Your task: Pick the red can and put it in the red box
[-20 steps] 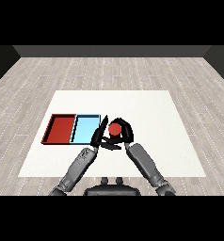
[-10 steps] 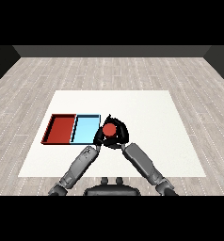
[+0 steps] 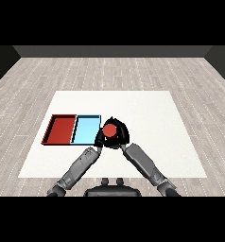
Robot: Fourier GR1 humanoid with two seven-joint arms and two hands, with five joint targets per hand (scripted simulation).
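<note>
The red can [image 3: 109,130] is held above the table with my right hand [image 3: 121,135] curled round it, just right of the light blue tray [image 3: 85,130]. The red tray [image 3: 61,128] lies further left, beside the blue one. My left hand [image 3: 99,140] sits close against the can's left side near the blue tray's right edge; its fingers are hard to make out.
The white table [image 3: 152,113] spreads out to the right and behind the hands. Both forearms come in from the lower corners and meet near the table's middle front. Grey wooden floor surrounds the table.
My right hand has carried the red can leftward, toward the light blue tray. The left hand stays close beside it.
</note>
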